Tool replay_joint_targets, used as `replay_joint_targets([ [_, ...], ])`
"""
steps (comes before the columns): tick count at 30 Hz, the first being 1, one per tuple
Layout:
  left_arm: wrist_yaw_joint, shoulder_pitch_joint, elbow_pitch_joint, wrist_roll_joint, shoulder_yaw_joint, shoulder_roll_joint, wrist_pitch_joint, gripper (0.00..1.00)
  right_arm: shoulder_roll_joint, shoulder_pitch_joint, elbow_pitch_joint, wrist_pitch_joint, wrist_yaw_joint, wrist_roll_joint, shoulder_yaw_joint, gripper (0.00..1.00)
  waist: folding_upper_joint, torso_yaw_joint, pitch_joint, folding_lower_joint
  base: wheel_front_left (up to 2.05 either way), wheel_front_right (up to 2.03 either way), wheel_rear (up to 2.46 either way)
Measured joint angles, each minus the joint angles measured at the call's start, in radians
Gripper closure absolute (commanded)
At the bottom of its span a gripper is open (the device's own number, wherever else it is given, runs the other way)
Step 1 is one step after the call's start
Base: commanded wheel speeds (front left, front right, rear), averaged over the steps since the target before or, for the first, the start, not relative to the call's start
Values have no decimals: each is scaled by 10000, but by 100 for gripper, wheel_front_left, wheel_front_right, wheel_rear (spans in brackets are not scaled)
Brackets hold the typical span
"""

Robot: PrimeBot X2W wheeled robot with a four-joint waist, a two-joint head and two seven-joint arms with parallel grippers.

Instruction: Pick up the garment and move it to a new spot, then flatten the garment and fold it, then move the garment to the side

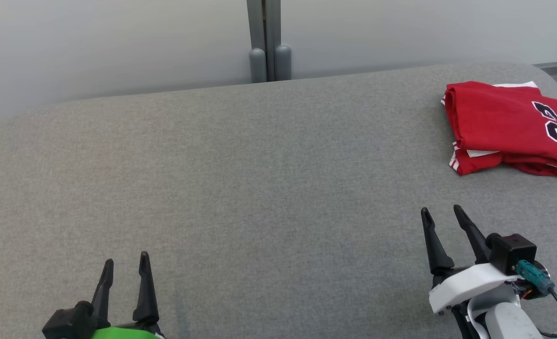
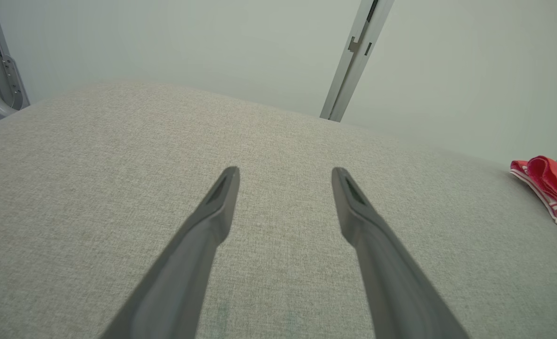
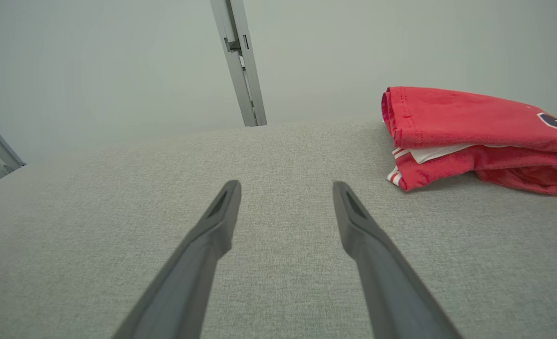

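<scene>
Garment [image 1: 500, 122], seemingly a jersey, lies folded far right.

This looks like a bare lab or test booth. Plain pale wall panels [image 1: 118, 42] are joined by a grey metal post [image 1: 264, 37], and they close in a wide worktop [image 1: 259, 188] covered in grey fabric with rounded corners.

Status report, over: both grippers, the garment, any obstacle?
Left gripper open, empty. Right gripper open, empty. Garment folded, far right on table. No obstacle seen near it.
</scene>
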Motion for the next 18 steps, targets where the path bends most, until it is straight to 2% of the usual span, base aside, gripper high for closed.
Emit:
replay_joint_targets([
  [8, 169, -2, -4, -31, -54, -2, 0, 0, 0, 91, -54, 0, 0, -96, 21, 0, 0, 40, -55, 0, 0, 0, 0],
  [18, 171, -11, 73, -12, -63, -4, 0, 0, 0, 152, -27, 0, 0, -4, 6, 0, 0, 60, -42, 0, 0, 0, 0],
])
